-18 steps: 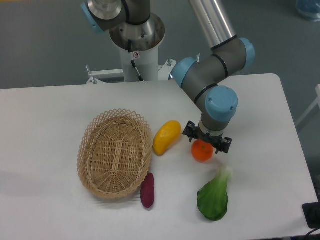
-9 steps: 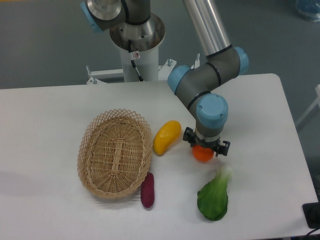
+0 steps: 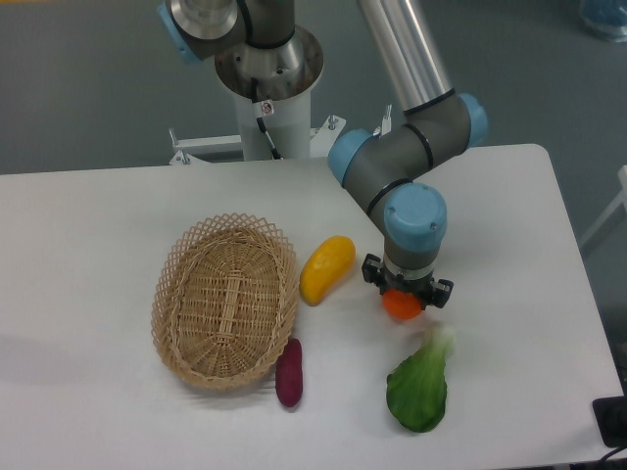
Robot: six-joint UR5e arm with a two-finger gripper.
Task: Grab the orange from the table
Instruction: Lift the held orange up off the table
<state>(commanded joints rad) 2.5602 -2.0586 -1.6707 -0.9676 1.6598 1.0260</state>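
The orange is a small round bright-orange fruit on the white table, right of centre. My gripper points straight down right over it and hides its top half. The two black fingers stand on either side of the orange, spread wider than the fruit, so the jaws look open around it. I cannot tell if the pads touch it. Only the lower part of the orange shows under the wrist.
A yellow-orange mango-like fruit lies just left of the gripper. A wicker basket stands further left. A purple sweet potato lies at the basket's front right. A green leafy vegetable lies just in front of the orange.
The gripper has come down over the orange, so more of the fruit is covered now. The orange has shifted slightly to the right, and the other things have stayed in place.
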